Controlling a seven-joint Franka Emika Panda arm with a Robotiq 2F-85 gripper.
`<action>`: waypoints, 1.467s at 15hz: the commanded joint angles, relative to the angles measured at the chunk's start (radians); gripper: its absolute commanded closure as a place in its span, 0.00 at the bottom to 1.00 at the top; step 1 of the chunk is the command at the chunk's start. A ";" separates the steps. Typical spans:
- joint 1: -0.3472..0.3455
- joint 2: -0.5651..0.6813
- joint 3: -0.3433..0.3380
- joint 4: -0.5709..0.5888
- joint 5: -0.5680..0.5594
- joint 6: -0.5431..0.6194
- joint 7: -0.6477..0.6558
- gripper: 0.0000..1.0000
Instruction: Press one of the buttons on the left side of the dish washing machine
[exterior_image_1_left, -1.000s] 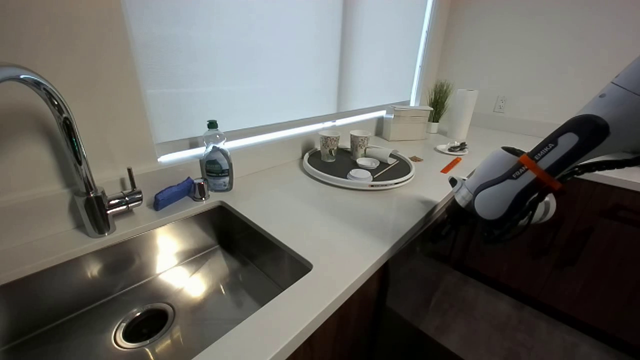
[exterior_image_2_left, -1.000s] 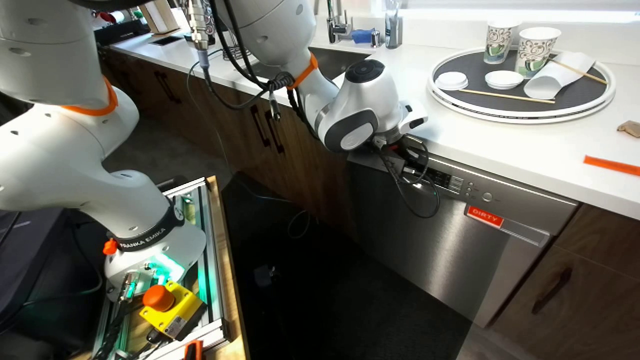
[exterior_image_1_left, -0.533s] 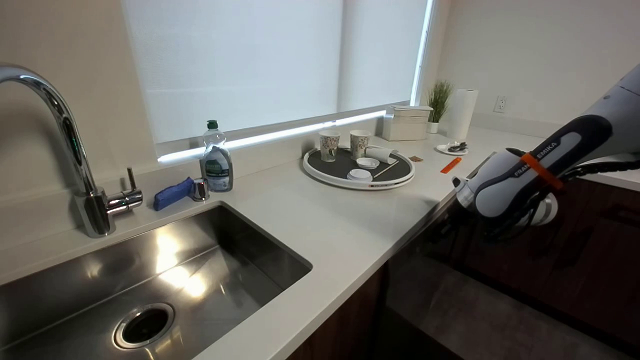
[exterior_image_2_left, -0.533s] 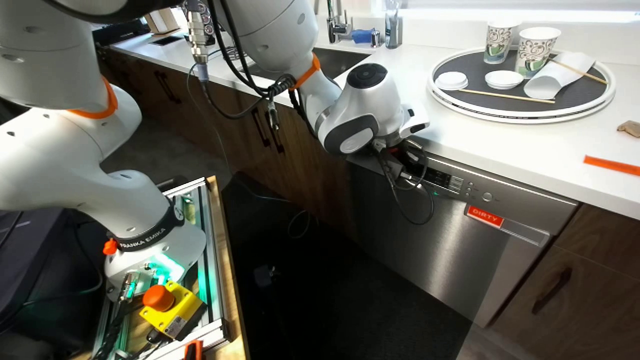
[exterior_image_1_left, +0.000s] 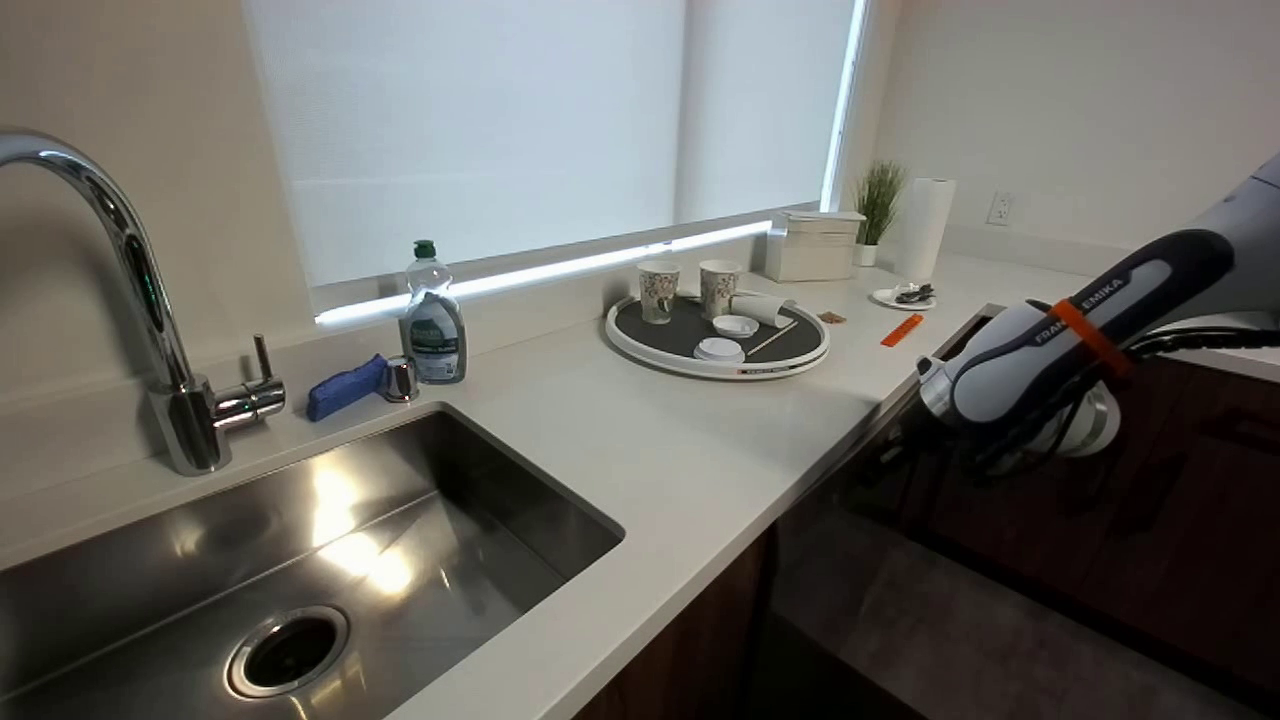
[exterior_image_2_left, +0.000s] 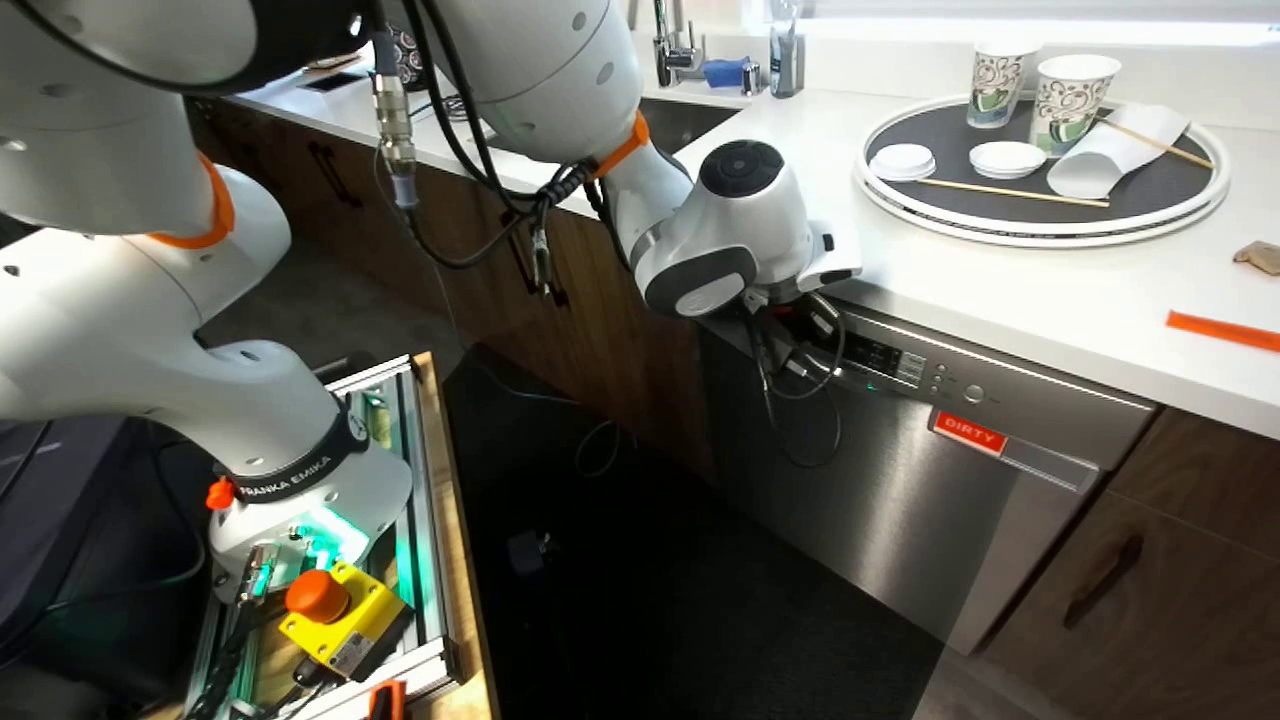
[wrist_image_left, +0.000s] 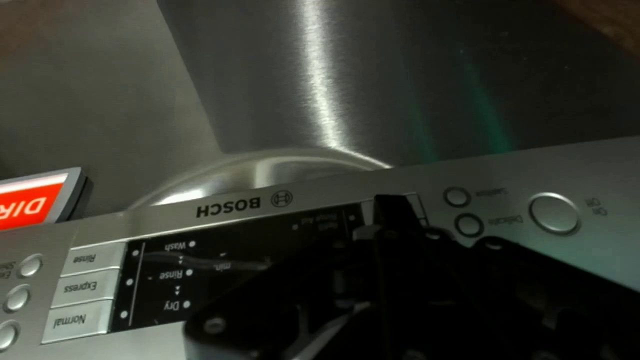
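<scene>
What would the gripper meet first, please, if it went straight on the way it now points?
Probably the Bosch dishwasher's control panel, beside its dark display; whether the gripper already touches it is unclear.

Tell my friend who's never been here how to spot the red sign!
Find the steel dish washing machine under the white counter. Facing it, look right, just below the big round button. Unlike that silver button, the sign is a red rectangle spelling DIRTY in white capitals.
</scene>
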 joint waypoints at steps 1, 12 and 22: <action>-0.049 0.063 0.074 0.045 0.023 0.023 0.040 1.00; -0.124 0.104 0.138 0.043 0.039 0.033 0.112 1.00; -0.002 0.008 -0.005 0.021 -0.013 0.012 0.102 1.00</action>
